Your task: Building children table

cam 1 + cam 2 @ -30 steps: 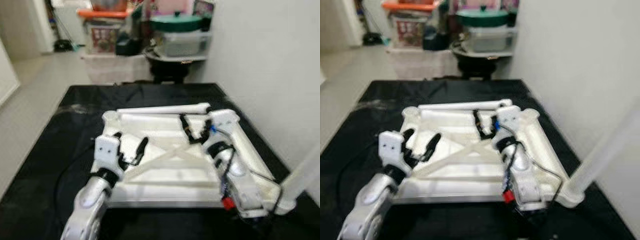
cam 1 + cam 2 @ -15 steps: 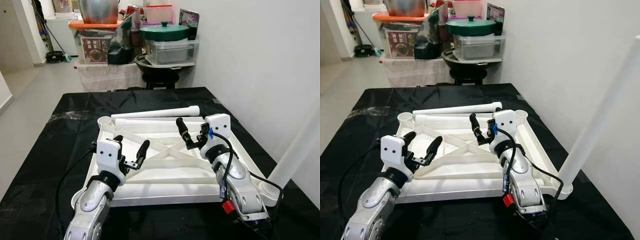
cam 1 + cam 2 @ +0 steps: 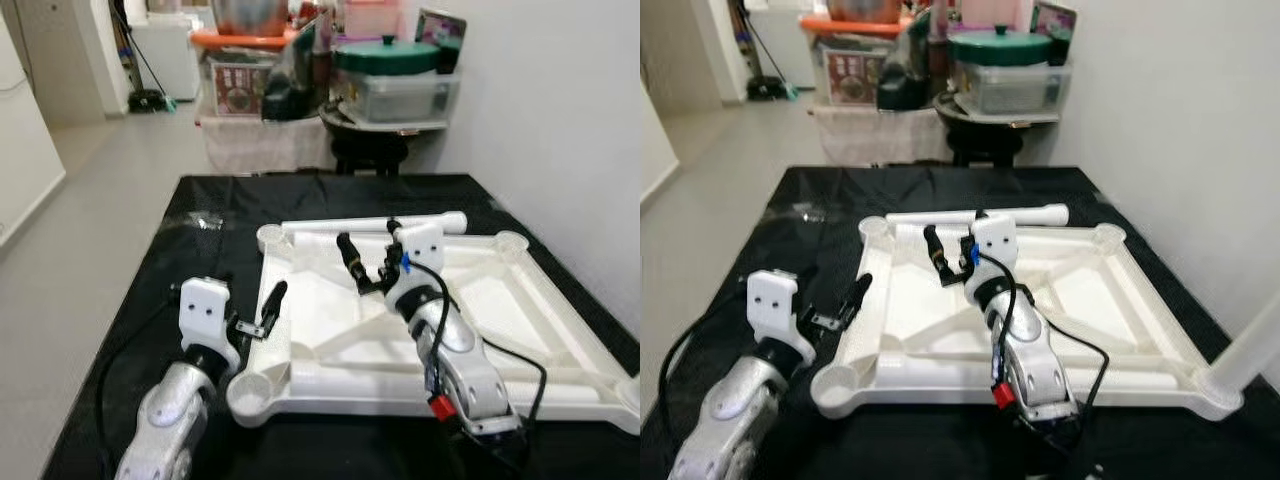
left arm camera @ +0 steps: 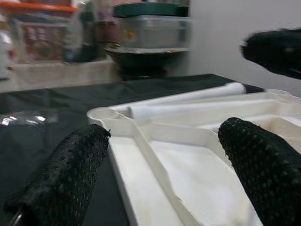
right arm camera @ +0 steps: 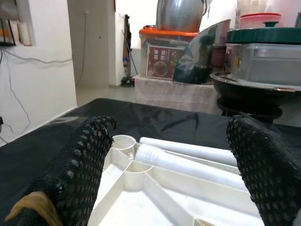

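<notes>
The white children's table top (image 3: pixel 500 300) lies upside down on a black cloth (image 3: pixel 200 200), with round leg sockets at its corners (image 3: pixel 250 385). A loose white leg tube (image 3: pixel 380 225) lies along its far edge. One leg (image 3: pixel 1252 350) stands in the near right corner socket. My left gripper (image 3: pixel 245 305) is open at the table top's left rim, with the rim and the tube (image 4: pixel 188 96) ahead of it. My right gripper (image 3: pixel 370 252) is open above the far left part of the table top, holding nothing. In the right wrist view the fingers (image 5: pixel 80 169) frame the far corner socket.
A low shelf with storage boxes (image 3: pixel 240 90), a green-lidded container (image 3: pixel 395 80) and a dark pot (image 3: pixel 985 115) stands beyond the cloth. A white wall (image 3: pixel 570 120) runs along the right. Grey floor (image 3: pixel 90 190) lies to the left.
The whole view has shifted left, so the table top sits further right. Both grippers now lie further left over it, the left one at its rim. Both stay open.
</notes>
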Controlling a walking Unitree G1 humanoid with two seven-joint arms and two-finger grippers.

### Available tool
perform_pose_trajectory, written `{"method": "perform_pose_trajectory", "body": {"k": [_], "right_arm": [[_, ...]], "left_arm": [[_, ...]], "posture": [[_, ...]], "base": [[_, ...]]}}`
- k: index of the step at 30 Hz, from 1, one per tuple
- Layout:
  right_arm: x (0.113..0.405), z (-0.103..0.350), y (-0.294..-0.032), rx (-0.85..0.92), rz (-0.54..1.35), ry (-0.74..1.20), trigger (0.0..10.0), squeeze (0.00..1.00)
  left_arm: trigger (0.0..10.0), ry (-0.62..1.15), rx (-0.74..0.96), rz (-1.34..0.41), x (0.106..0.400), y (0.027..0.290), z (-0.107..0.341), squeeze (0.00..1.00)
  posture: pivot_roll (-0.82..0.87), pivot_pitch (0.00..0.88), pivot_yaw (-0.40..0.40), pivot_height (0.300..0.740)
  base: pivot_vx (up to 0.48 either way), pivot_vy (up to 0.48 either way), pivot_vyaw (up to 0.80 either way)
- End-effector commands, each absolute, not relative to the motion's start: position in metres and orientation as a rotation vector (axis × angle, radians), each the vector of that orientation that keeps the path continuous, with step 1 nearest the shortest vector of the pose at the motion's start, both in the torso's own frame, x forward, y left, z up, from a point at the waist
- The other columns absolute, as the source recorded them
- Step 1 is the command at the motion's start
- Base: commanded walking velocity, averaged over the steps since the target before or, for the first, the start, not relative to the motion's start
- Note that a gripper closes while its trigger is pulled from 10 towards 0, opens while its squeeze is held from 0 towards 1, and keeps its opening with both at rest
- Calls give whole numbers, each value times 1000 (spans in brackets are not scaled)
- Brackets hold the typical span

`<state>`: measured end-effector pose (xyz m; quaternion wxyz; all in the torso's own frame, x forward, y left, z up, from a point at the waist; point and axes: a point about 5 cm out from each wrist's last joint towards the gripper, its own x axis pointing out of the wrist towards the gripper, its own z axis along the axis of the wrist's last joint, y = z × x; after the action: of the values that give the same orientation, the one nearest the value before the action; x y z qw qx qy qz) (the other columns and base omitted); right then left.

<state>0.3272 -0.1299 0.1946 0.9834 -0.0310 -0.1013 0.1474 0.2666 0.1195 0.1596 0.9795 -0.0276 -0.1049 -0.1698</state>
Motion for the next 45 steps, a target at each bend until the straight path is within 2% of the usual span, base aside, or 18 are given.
{"method": "perform_pose_trajectory", "body": {"k": [1,4,6,11,20,24,26,29,36,45], "right_arm": [[328,195,-132,-67,286,-210,10000,0],[329,195,-133,-67,282,-207,10000,0],[330,193,-136,-62,264,-187,10000,0],[332,192,-141,-54,245,-165,10000,0],[334,197,-139,-91,256,-199,10000,0],[334,197,-140,-91,254,-198,10000,0],[334,197,-142,-97,249,-197,10000,0],[334,197,-144,-100,245,-194,10000,0],[336,196,-143,-105,247,-191,10000,0],[336,197,-141,-99,248,-194,10000,0]], "left_arm": [[10000,-166,-89,-435,257,111,157,0],[10000,-139,-124,-467,253,111,156,0],[10000,-80,-168,-529,240,113,153,0],[10000,36,-315,-551,217,124,145,0],[10000,77,-407,-566,214,125,145,0],[10000,162,-464,-556,215,126,140,0],[10000,260,-561,-504,216,131,132,0],[10000,356,-570,-497,211,134,125,0],[10000,447,-557,-544,197,133,125,0],[10000,491,-587,-557,208,132,127,0]], "posture": [[93,0,-50,740],[93,0,-49,740],[94,0,-49,740],[101,0,-50,740],[104,0,-57,740],[101,0,-55,740],[93,0,-49,740],[96,0,-49,740],[110,0,-52,740],[103,0,-44,740]], "base": [[0,0,0],[0,0,0],[0,0,0],[0,0,-435],[0,0,-178],[0,0,0],[0,0,0],[0,0,0],[0,0,0],[0,0,0]]}}
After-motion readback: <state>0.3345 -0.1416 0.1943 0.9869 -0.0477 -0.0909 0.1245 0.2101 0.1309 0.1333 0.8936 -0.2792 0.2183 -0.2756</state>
